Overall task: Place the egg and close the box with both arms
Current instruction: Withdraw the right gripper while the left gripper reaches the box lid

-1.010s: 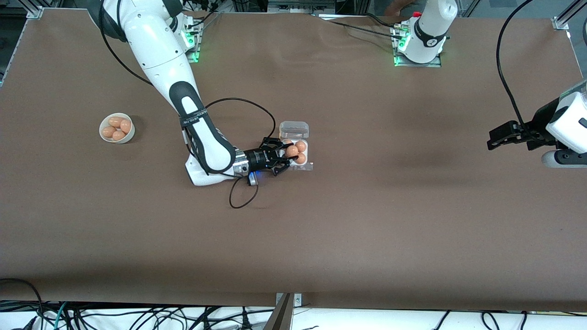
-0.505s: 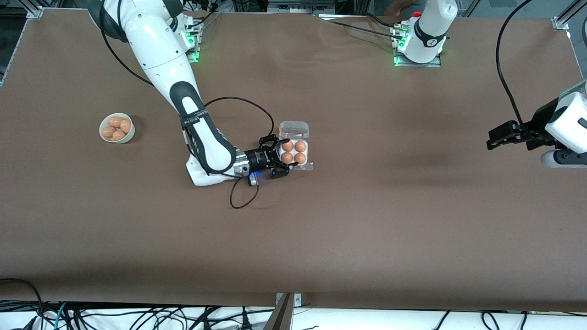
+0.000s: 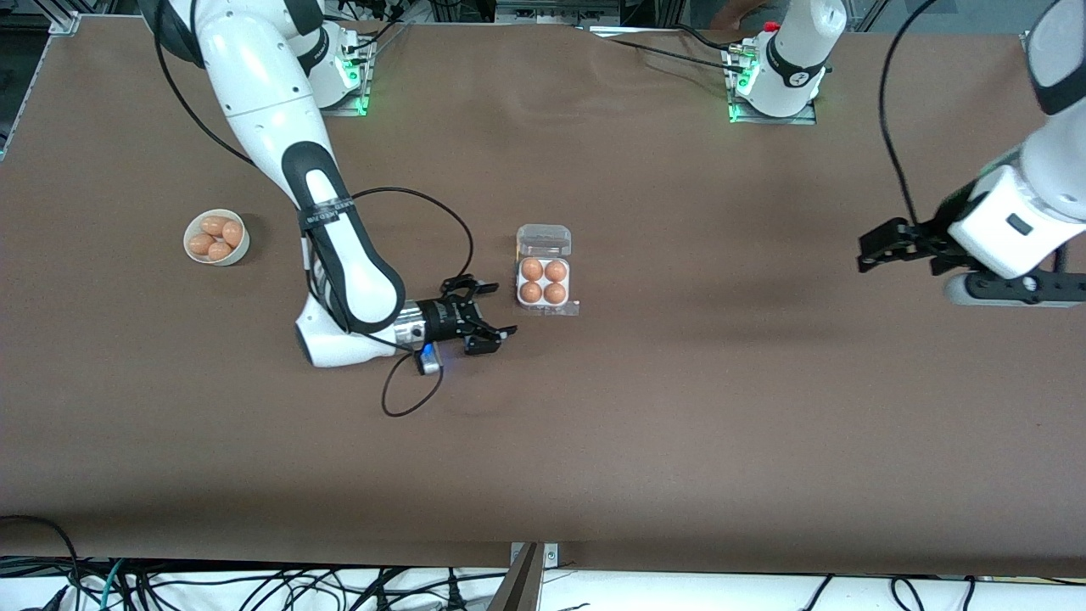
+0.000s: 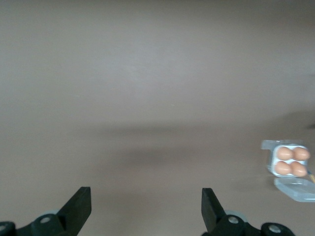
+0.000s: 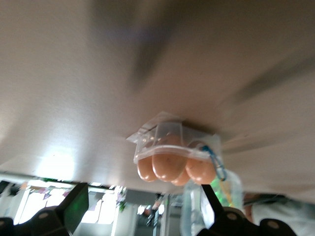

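Observation:
The box [image 3: 544, 307] is a clear four-cell carton near the table's middle, with its lid [image 3: 544, 240] open and lying flat on the side away from the front camera. An egg [image 3: 531, 292] fills each of the four cells. My right gripper [image 3: 501, 311] is open and empty, low over the table just beside the box, toward the right arm's end. The right wrist view shows the box [image 5: 162, 132] and its eggs [image 5: 169, 165] ahead of the open right gripper [image 5: 142, 205]. My left gripper [image 3: 872, 251] is open and empty over the left arm's end. Its wrist view shows the left gripper [image 4: 145, 206] and the box [image 4: 272, 162].
A round white bowl [image 3: 193, 256] with several more eggs stands toward the right arm's end. A black cable [image 3: 399, 399] loops on the table under the right wrist. Brown cloth covers the table.
My right gripper has let go of the egg in the box and drawn back toward the right arm's end. My left arm has swung in toward the middle.

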Controlling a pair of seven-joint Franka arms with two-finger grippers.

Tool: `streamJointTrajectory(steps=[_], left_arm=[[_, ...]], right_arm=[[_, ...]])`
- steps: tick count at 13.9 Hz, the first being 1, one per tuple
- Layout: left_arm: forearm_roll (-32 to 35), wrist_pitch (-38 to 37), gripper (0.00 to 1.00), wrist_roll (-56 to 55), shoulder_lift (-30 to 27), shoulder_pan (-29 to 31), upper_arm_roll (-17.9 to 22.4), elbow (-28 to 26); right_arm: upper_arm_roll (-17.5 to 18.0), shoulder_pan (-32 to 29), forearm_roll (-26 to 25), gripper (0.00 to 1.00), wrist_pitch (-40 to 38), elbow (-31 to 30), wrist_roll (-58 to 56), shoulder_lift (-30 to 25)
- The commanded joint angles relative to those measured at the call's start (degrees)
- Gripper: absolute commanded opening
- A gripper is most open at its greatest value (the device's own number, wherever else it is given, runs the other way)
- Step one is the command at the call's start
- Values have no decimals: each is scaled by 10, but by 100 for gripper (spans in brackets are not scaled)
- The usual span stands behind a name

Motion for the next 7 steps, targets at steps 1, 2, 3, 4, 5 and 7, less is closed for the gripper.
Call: streamJointTrajectory(steps=[1, 2, 3, 4, 5, 7], left_arm=[[6, -8, 85, -72, 5, -3, -55, 3], [6, -10, 76, -102, 14, -3, -82, 2], [5, -10, 67, -131, 21, -3, -108, 0], [-6, -11, 56, -158, 31, -3, -135, 0], [-26, -12, 44, -185, 44, -3, -150, 0], [-72, -13, 32, -231, 69, -4, -176, 0]], right_arm=[[-7, 3, -133, 100, -2, -10, 5, -53], [-21, 1, -186, 100, -3, -10, 4, -64], [-32, 1, -228, 100, -17, -11, 4, -75], [-47, 1, -274, 100, -38, -10, 2, -84], [-54, 3, -326, 100, -50, -10, 1, -96], [-51, -1, -428, 100, -51, -10, -5, -123]])
